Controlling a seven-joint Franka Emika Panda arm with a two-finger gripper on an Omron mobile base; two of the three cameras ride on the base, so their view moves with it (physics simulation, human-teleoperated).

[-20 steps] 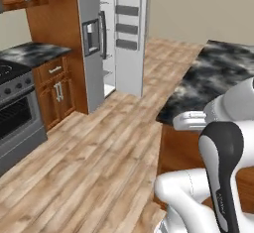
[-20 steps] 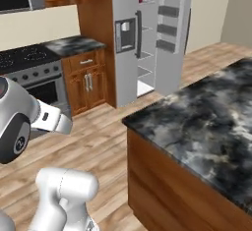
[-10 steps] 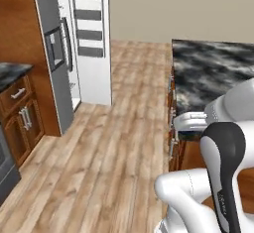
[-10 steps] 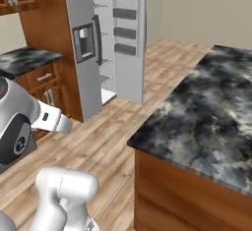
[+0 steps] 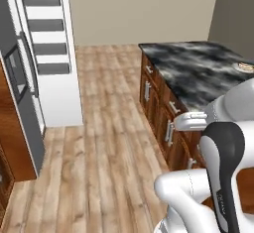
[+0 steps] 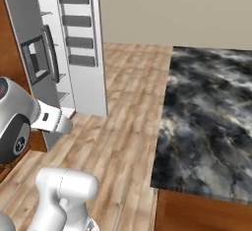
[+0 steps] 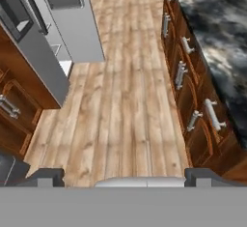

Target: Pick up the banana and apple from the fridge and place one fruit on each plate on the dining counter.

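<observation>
White glossy arm [image 5: 198, 197] w/ rounded links, dark grey/black joint covers, faint small lettering on one dark segment, dark fingertips [image 7: 46, 177].

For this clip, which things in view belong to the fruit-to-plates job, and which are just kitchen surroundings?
Belongs to the job:
fridge, one door swung open
dining counter
plate at the counter's far edge
tool, open, holding nothing

Just surroundings:
wood floor
wall cabinets beside the fridge
beige wall

Light wood plank floor [image 5: 109, 143], plain beige wall [image 5: 144, 9], perhaps evenly lit.
</observation>
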